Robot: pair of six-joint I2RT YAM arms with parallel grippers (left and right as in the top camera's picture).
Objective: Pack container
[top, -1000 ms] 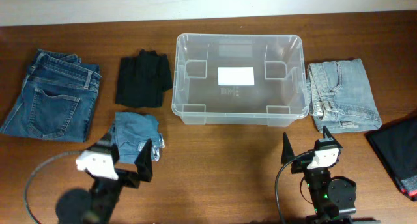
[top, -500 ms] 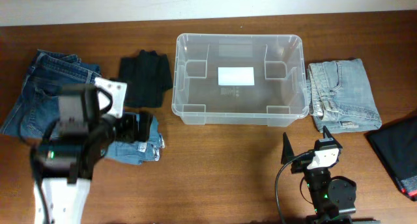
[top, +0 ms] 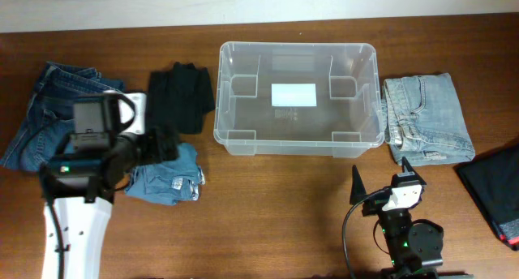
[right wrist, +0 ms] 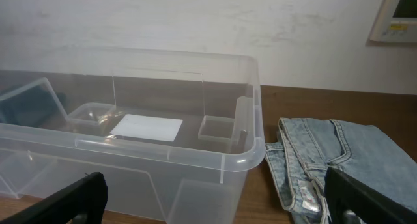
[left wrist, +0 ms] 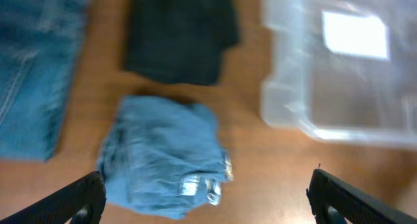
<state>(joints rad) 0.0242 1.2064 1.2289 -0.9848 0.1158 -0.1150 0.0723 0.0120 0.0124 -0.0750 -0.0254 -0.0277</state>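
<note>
Left arm has swung up the table since half a second ago. Its gripper (top: 162, 143) now hangs over the far edge of the light blue folded garment (top: 166, 178). Right arm hasn't moved.

Container (top: 297, 45) sits centre-rear on the table (top: 284, 206), mouth up and nothing in it. Its long axis runs left-right in the overhead view, and the white label (top: 293, 94) lies flat on the base.

- Left of it is the black garment (top: 180, 96), with the light blue one nearer the camera and the dark jeans (top: 45, 109) furthest left.
- Right of it, just beside the short wall, are the light-wash jeans (top: 426, 121).
- A dark item (top: 495, 190) is cut off at the right edge and appears only in the overhead view.

Right wrist view has the container side-on, with ribs and rim clear, plus a wall panel (right wrist: 401, 15) that no other view catches.

Left wrist view is motion-blurred; the pale bits on the light blue garment are probably a white label and patterned fabric.

Left fingers are spread wide and hold nothing. Right gripper (right wrist: 212, 185) is also spread wide and holds nothing — it sits low at the near edge, facing the container's long side.
</note>
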